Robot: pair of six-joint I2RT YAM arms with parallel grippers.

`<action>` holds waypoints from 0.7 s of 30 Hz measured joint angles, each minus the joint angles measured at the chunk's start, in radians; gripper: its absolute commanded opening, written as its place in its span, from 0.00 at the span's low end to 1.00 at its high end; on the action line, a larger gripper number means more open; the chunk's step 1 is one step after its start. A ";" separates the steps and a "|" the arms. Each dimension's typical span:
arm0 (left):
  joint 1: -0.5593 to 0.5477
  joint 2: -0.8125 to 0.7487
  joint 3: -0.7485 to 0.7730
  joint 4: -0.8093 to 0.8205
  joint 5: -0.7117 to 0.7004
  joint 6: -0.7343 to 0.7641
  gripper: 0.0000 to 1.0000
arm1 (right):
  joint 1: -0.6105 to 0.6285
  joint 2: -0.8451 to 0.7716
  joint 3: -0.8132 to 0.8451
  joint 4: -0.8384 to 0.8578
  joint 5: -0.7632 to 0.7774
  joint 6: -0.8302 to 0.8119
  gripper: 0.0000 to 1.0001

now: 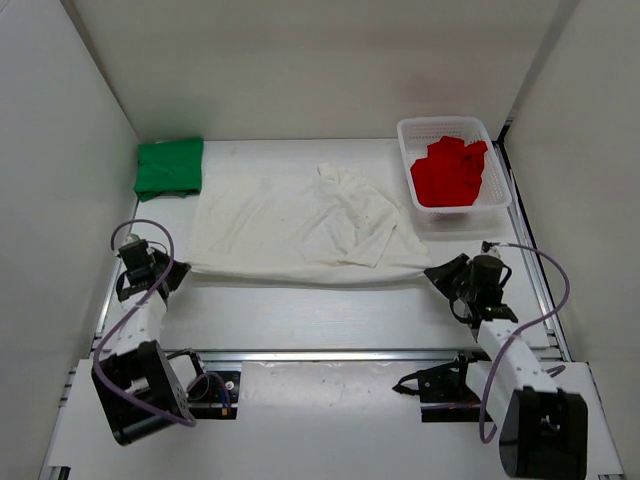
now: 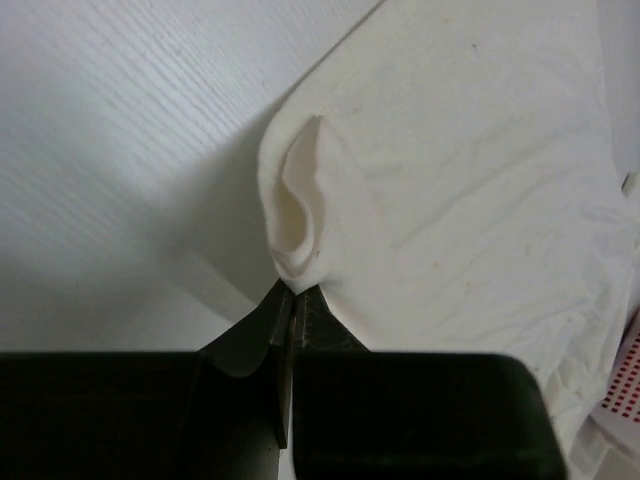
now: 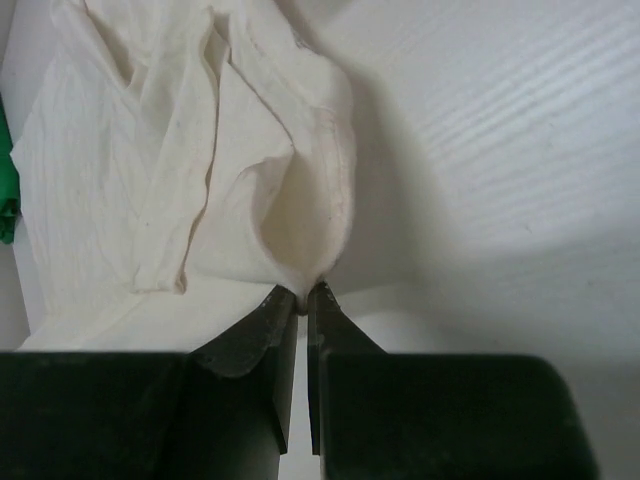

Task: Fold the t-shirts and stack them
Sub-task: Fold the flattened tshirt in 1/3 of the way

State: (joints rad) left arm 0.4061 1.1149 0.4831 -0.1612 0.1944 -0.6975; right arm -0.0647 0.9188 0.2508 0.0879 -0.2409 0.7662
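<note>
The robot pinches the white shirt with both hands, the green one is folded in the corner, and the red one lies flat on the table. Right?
Almost. The red t-shirt is bunched up in the white basket, not flat on the table; the top view shows it. The left gripper and right gripper do pinch the white t-shirt, and the green t-shirt is folded in the corner.
</note>
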 measured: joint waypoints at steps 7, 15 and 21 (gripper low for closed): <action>-0.007 -0.144 -0.087 -0.143 -0.038 0.040 0.25 | 0.000 -0.275 -0.084 -0.217 -0.014 0.018 0.01; -0.008 -0.226 -0.101 -0.245 -0.055 0.032 0.87 | 0.026 -0.372 -0.076 -0.440 0.033 0.009 0.53; -0.063 -0.216 -0.048 -0.238 -0.023 0.032 0.43 | 0.088 -0.340 0.069 -0.453 0.086 -0.047 0.32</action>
State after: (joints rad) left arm 0.3428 0.8986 0.4355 -0.3992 0.1719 -0.6655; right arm 0.0231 0.5785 0.3195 -0.3649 -0.1551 0.7197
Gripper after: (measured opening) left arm 0.581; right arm 0.416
